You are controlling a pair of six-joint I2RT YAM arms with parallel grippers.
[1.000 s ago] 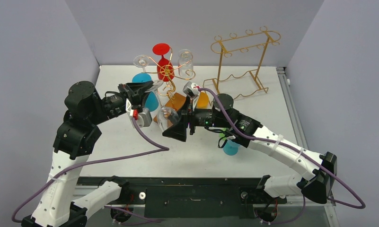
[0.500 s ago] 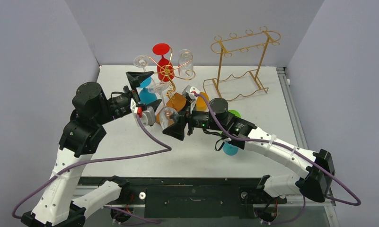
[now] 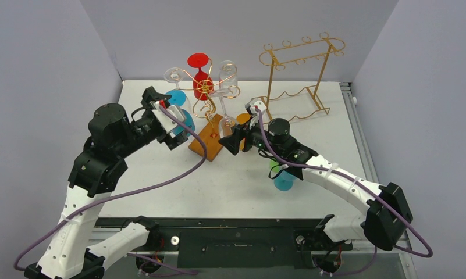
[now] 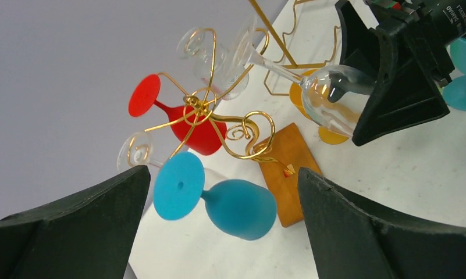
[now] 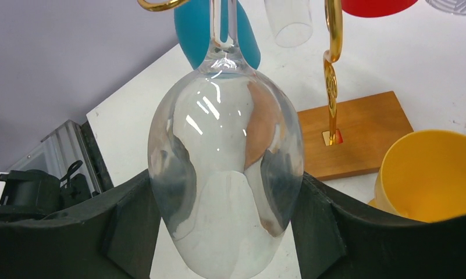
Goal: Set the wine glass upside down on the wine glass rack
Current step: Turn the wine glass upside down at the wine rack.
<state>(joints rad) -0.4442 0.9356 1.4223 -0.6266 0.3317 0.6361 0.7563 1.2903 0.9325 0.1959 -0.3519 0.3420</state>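
**2 hands at the gold tree, 1 clear glass clamped**

1 clear wine glass (image 4: 329,99) sits between the fingers of the right hand (image 5: 226,192), which press on both sides of its bowl. The bowl is the part nearest that hand. The stem runs up and away from it toward a curled arm of the wine glass rack (image 3: 205,88), so the glass is bowl-down. The right wrist view cuts off the foot, and I cannot tell whether it sits in the curl. Just beyond this hand, toward its right finger, the rack's wooden base (image 5: 352,133) lies on the white surface (image 3: 335,133). A yellow cup (image 5: 434,174) stands further to that side, close to the base's corner. A second blue glass (image 3: 283,181) stands behind the hand, beside its forearm. The taller gold frame rack (image 3: 300,75) is well apart, off to the hand's right.

The left hand (image 4: 223,173) is spread wide, with nothing between its fingers. Ahead of it, seen through the gap, is a tilted blue glass (image 4: 239,206) with its foot nearer the left finger; I cannot tell what carries it. Beyond that, a red glass (image 4: 189,131) hangs on the rack. The right hand with its glass is ahead and off past the right finger.
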